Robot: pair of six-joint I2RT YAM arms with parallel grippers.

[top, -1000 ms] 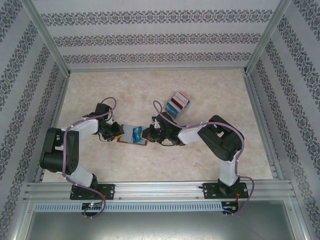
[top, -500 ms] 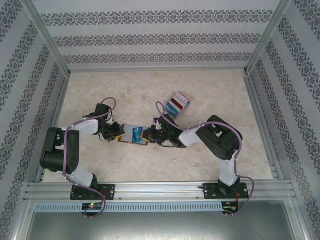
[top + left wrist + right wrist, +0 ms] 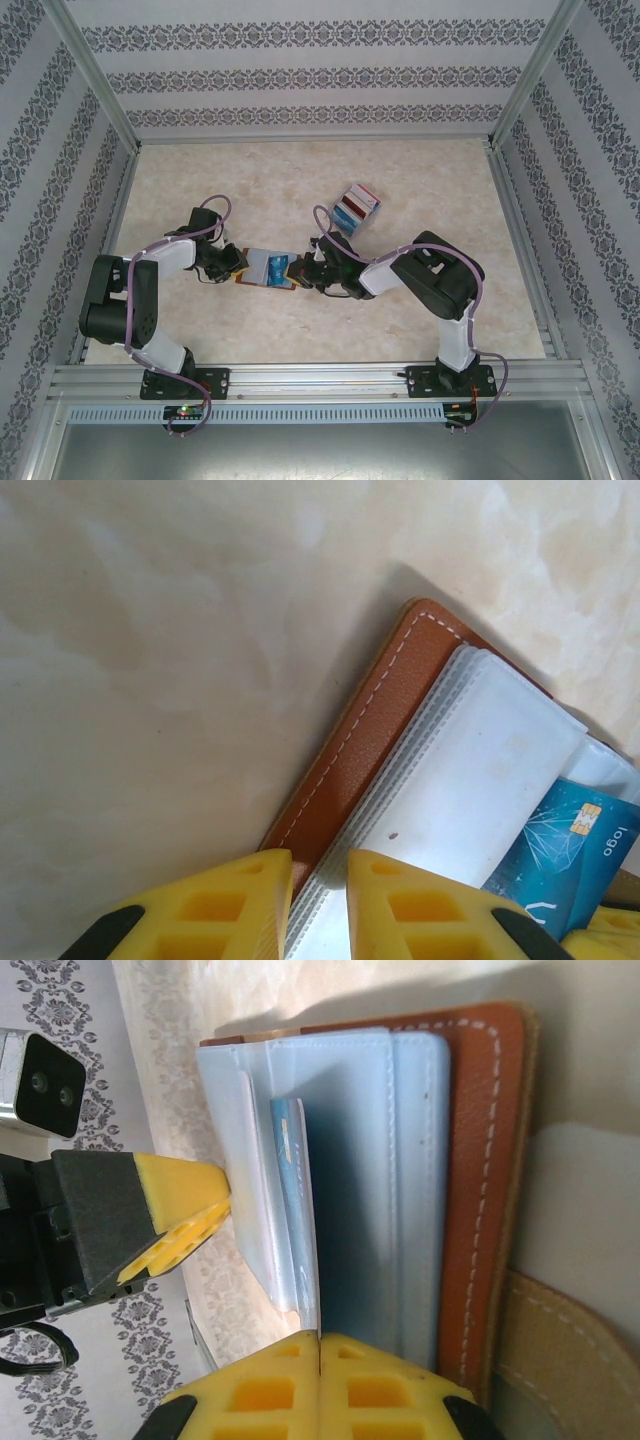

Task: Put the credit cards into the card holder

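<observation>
The right gripper (image 3: 318, 1360), pinching a credit card (image 3: 560, 852), has pushed it deeper into the card holder (image 3: 370, 720), which the left gripper (image 3: 320, 870) clamps, so insertion looks well along.

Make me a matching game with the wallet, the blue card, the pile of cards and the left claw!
1 card holder
2 blue credit card
3 stack of credit cards
4 left gripper

A apart, farther back on the table
B brown outside, lying open
C clamped on the holder's edge
D partly tucked among the clear sleeves

Pairs: 1-B, 2-D, 3-A, 4-C
</observation>
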